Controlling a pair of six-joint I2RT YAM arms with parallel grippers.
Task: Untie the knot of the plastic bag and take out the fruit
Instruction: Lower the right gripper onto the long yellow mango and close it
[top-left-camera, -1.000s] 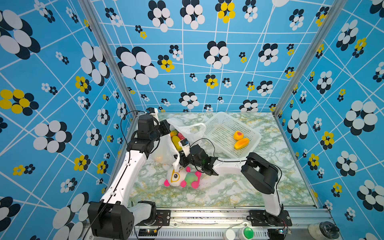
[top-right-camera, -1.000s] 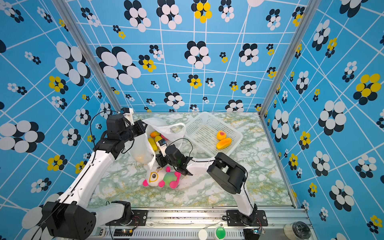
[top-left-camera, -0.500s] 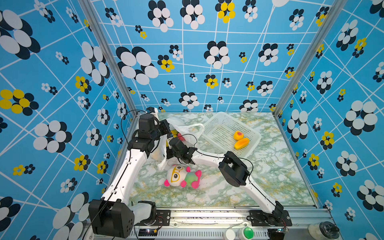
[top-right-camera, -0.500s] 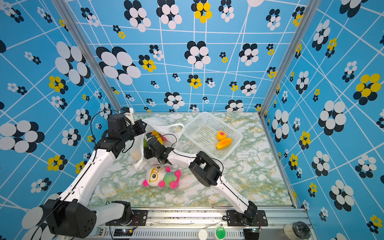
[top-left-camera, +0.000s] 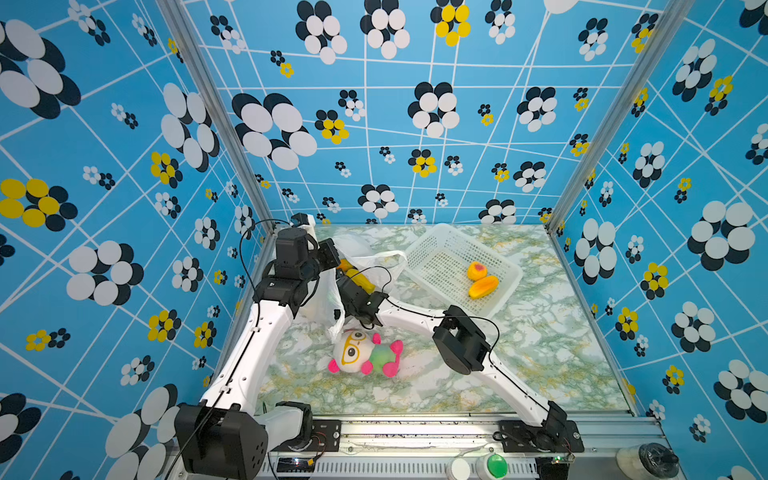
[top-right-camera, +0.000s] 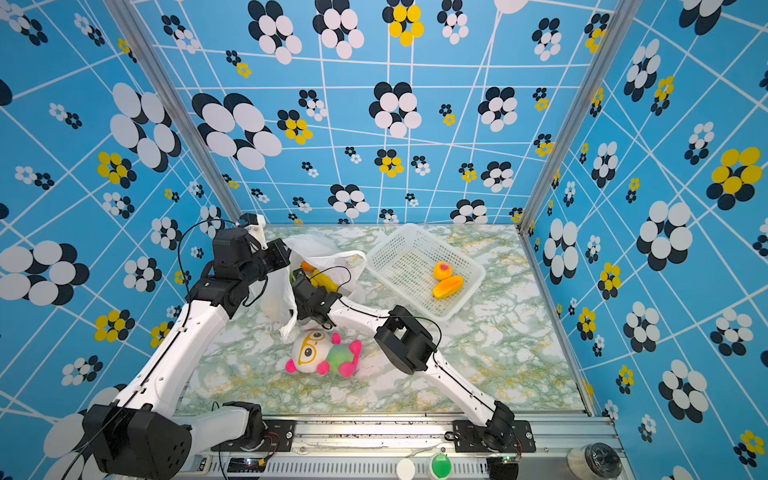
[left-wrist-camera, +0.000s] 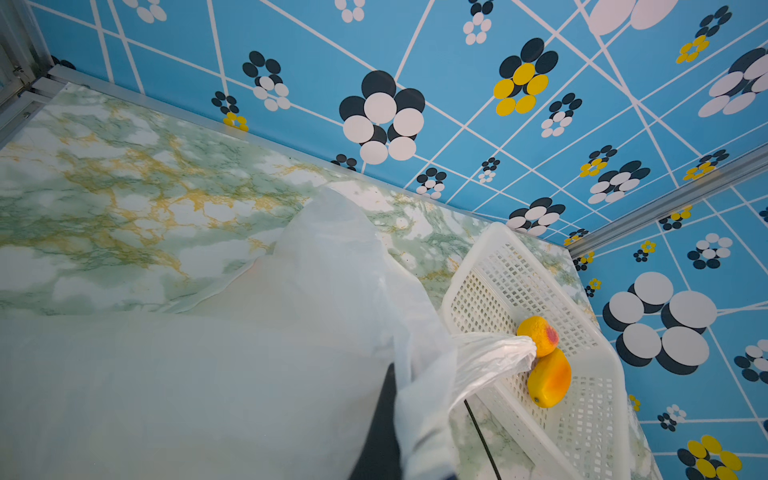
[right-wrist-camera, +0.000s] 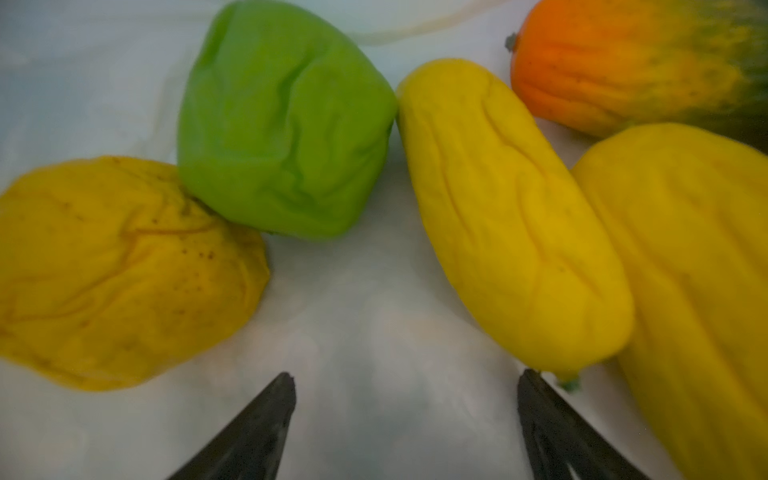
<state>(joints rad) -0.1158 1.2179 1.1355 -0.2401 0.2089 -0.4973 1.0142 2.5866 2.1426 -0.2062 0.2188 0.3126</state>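
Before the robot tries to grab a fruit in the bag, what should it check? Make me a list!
1. The bag is untied and open: ok.
2. The left gripper pinches the bag's edge up: ok.
3. The right gripper is inside the bag, fingers apart: ok.
4. A fruit sits between those fingers: not ok; the long yellow fruit lies beside one finger.
5. The basket, holding two fruits, has room: ok.
6. The plush toy is apart from the bag: cannot tell.
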